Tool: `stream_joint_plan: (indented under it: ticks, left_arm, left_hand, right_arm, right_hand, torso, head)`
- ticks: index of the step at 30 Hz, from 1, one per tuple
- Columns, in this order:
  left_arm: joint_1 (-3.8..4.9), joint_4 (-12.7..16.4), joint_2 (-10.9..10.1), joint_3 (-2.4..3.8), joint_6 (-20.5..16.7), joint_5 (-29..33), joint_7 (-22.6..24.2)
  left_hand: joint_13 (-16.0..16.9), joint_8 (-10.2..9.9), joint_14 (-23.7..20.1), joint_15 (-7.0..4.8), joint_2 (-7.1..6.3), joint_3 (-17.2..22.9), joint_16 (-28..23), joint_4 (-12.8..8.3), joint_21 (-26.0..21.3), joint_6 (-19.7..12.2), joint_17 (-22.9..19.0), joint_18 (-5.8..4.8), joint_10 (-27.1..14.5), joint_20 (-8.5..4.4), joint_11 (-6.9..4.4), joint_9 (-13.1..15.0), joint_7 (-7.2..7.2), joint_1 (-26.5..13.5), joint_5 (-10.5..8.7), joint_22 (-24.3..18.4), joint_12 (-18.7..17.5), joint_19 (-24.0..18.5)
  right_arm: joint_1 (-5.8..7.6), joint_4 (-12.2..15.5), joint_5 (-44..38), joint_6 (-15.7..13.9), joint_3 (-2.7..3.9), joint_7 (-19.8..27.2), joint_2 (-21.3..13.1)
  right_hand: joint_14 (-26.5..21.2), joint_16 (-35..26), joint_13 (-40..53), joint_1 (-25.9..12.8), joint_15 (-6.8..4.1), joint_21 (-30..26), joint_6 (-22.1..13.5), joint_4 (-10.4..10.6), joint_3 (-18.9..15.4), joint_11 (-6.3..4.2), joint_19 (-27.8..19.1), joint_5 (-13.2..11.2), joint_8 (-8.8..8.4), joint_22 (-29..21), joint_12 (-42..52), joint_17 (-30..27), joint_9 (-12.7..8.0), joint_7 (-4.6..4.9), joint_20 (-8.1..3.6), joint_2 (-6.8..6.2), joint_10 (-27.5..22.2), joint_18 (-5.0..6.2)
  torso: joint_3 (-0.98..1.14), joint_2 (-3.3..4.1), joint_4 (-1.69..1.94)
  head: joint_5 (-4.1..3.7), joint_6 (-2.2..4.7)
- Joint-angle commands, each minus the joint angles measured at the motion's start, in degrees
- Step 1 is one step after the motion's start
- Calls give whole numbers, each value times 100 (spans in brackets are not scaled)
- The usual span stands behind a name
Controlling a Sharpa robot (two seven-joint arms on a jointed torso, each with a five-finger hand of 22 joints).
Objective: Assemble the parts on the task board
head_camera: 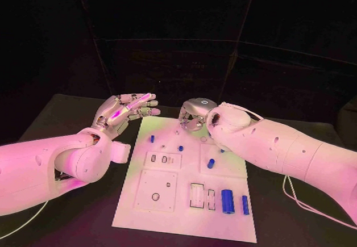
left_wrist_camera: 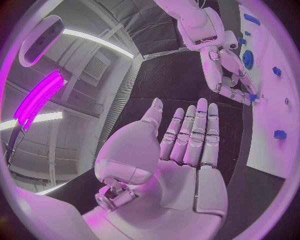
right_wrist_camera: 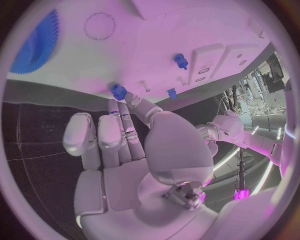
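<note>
The white task board (head_camera: 184, 218) lies in the middle of the black table. At its far edge my right hand (head_camera: 194, 116) points its fingers down and pinches a small blue part (right_wrist_camera: 118, 91) between thumb and a finger, just at the board's rim. The left wrist view also shows that hand (left_wrist_camera: 226, 75) with the blue part (left_wrist_camera: 252, 96) at its fingertips. My left hand (head_camera: 128, 111) hovers off the board's far left corner, fingers straight and apart (left_wrist_camera: 187, 145), holding nothing. A blue gear (right_wrist_camera: 34, 45) lies on the board near the right hand.
Small blue pegs (head_camera: 153, 138) (head_camera: 180, 148) (head_camera: 211, 163) stand on the board's far half. Two blue cylinders (head_camera: 227, 201) (head_camera: 245, 205) lie near the right front, beside white slots (head_camera: 197, 194). A thin cable (head_camera: 304, 203) runs under my right arm.
</note>
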Motion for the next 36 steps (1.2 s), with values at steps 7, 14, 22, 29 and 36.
stream_joint_plan:
  ticks: [7,14,22,29,36]
  left_arm:
    - [24,3,-3,5,54,4,278]
    - [35,-6,-2,5,54,4,275]
    - [38,-23,2,5,56,4,267]
    - [39,-50,-4,5,62,4,255]
    - [39,-85,-3,4,77,4,241]
  left_hand:
    - [-6,-40,40,-1,-29,-10,-31,-14,-39,27,-9,35,-34,0,14,-6,199,-28,16,-6,-27,60]
    - [-6,-40,40,-1,-29,-10,-31,-14,-39,27,-9,35,-34,0,14,-6,199,-28,16,-6,-27,60]
    - [-6,-41,42,-2,-28,-6,-32,-21,-40,29,-9,35,-34,-1,14,-5,198,-23,16,-8,-27,63]
    - [-5,-41,42,-2,-27,-4,-33,-25,-41,29,-9,35,-34,-1,13,-5,197,-20,15,-9,-27,64]
    - [-6,-42,42,-2,-28,-2,-34,-28,-41,29,-10,35,-35,-1,13,-5,197,-17,15,-10,-28,65]
  right_arm:
    - [10,30,-37,54,2,47,30]
    - [10,38,-37,54,2,63,39]
    - [10,33,-51,-214,2,33,-8]
    - [10,137,24,-535,3,166,-158]
    - [10,284,196,-574,5,272,-386]
  right_hand:
    - [62,163,50,61,1,99,26,89,90,-67,120,-21,22,252,123,249,27,-45,-11,-23,226,-87]
    - [80,212,54,90,-18,132,73,108,125,-89,156,-21,34,312,138,305,36,-59,-30,-23,307,-98]
    - [0,38,-4,44,45,19,-49,151,120,-4,-24,-36,-21,46,-6,15,11,3,-6,-188,-52,-50]
    - [-101,-227,13,8,107,-182,-301,260,-127,71,-276,-38,-16,-337,23,-380,7,38,72,-383,-525,27]
    - [-93,-258,25,-38,112,-220,-345,418,-469,79,-287,83,-3,-387,55,-436,19,50,83,-452,-571,34]
  torso:
    - [-4,5,9]
    - [-1,6,3]
    - [7,1,-17]
    - [10,6,-6]
    - [11,6,-17]
  head:
    - [34,-23]
    - [64,-25]
    - [54,2]
    - [48,2]
    - [35,17]
